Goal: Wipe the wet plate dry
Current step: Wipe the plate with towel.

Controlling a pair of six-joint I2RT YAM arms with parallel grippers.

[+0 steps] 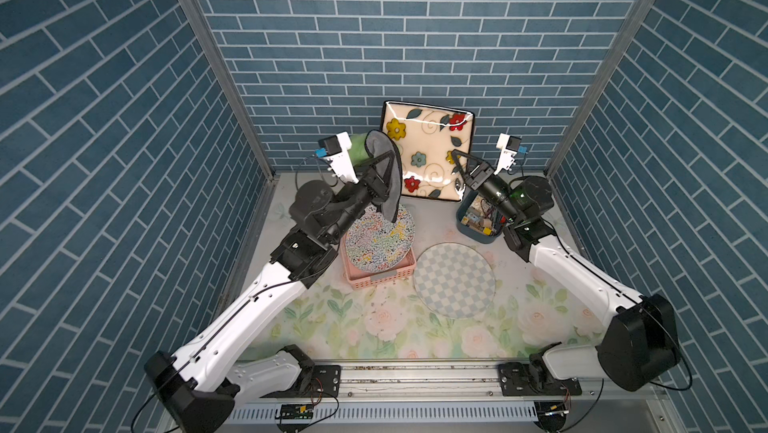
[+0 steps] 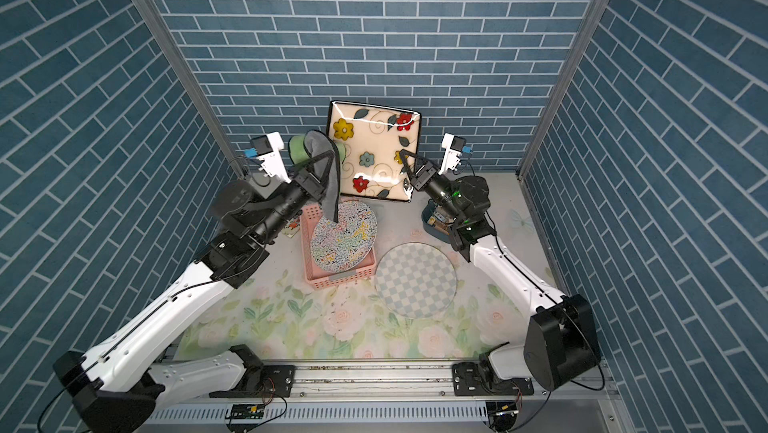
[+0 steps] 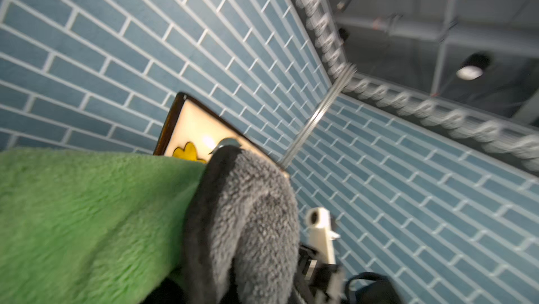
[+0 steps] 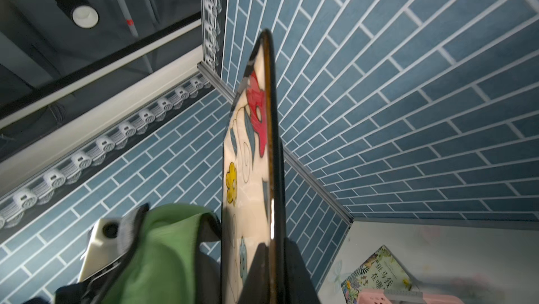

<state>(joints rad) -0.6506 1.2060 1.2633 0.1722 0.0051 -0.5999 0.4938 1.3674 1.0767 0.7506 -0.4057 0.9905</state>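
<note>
1. Clamping down with my right claw [image 1: 456,157], I am gripping the square cream ceramic plate with painted flowers and a dark rim [image 1: 428,148] by its right-hand edge. My left claw [image 1: 384,159] is squeezing tight on the fluffy cloth, green on one face and grey on the other [image 1: 392,190].
2. Blue brick-patterned walls [image 1: 374,36] are closing me in on three sides.
3. The table under its pale rose-printed cover [image 1: 374,327] is carrying everything else.
4. That square plate is hanging on edge in the air from my right claw at the back of the cell, with its painted face tilting up toward the top cameras and light glinting off its glaze.
5. A round blue-and-white checked plate [image 1: 455,281] is lying flat on the table, in front of my right arm.
6. A round plate covered in many-coloured squiggles [image 1: 380,240] is leaning tilted in a pink plastic lattice basket [image 1: 374,279], beside my left forearm.
7. The cloth is draping over my left claw, its grey flap hanging down above the squiggle plate. Its green part is bunching just beside the square plate's left edge, and I cannot tell whether the two are touching.
8. A dark blue tub of small wooden blocks [image 1: 469,227] is sitting beneath my right wrist.
</note>
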